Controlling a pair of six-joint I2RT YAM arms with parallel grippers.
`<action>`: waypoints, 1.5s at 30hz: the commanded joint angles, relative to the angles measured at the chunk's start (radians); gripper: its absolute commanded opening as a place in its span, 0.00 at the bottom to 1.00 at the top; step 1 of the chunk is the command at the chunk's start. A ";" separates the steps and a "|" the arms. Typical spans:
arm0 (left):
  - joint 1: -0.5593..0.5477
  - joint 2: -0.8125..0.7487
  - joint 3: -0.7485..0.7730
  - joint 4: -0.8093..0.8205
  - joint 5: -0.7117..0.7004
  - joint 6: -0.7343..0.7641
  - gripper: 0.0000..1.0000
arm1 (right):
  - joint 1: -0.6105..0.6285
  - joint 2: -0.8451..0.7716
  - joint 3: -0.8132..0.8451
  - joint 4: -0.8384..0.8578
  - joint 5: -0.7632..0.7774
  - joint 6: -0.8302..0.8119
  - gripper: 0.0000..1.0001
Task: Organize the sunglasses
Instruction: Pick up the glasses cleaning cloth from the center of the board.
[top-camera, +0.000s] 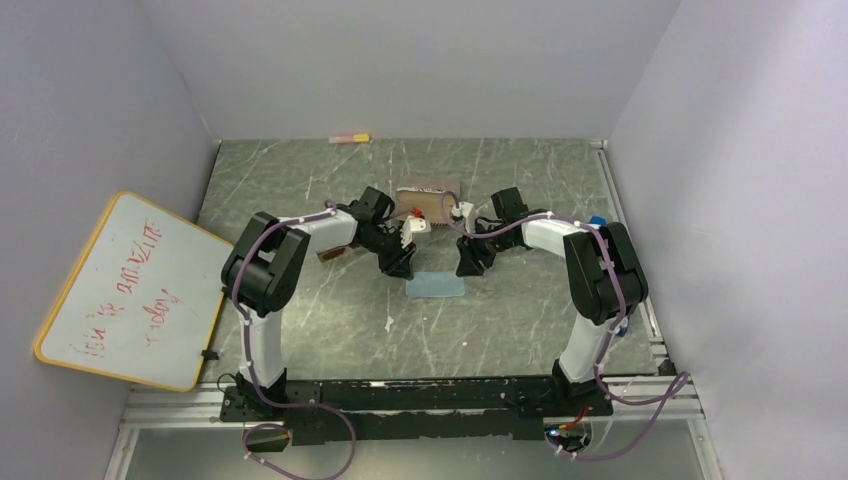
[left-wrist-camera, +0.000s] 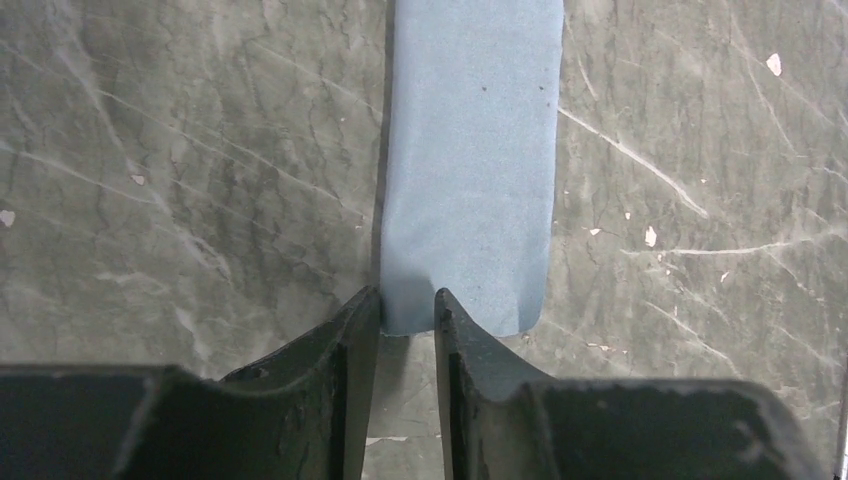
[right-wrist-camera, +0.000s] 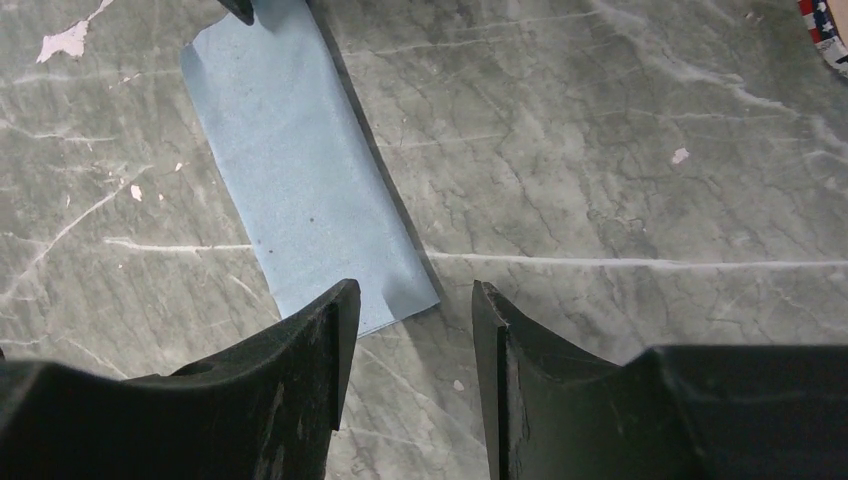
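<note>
Neither pair of sunglasses shows clearly. A small brown shape (top-camera: 335, 252) sits by the left forearm, too small to name. A folded light-blue cloth (top-camera: 435, 286) lies flat between both grippers. My left gripper (top-camera: 400, 268) is at the cloth's left end. In the left wrist view the gripper (left-wrist-camera: 405, 300) has its jaws a little apart, tips over the near end of the cloth (left-wrist-camera: 470, 150), with nothing between them. My right gripper (top-camera: 468, 268) is at the cloth's right end. In the right wrist view it (right-wrist-camera: 412, 300) is open and empty, its left finger over a corner of the cloth (right-wrist-camera: 300, 190).
A brown printed case (top-camera: 428, 190) lies behind the grippers; its edge shows in the right wrist view (right-wrist-camera: 826, 30). A whiteboard (top-camera: 130, 290) leans at the left. A pink and yellow marker (top-camera: 349, 138) lies at the back wall. A metal rail (top-camera: 625, 230) runs along the right edge.
</note>
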 joint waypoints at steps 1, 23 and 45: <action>-0.007 -0.009 -0.005 0.011 -0.032 -0.009 0.31 | -0.005 0.011 0.040 -0.013 -0.047 -0.018 0.49; -0.010 -0.015 -0.019 -0.003 -0.065 0.003 0.18 | -0.004 0.043 0.061 -0.076 -0.055 -0.057 0.36; -0.042 -0.083 -0.037 0.071 -0.099 -0.049 0.05 | -0.003 0.013 0.056 -0.011 -0.039 -0.005 0.00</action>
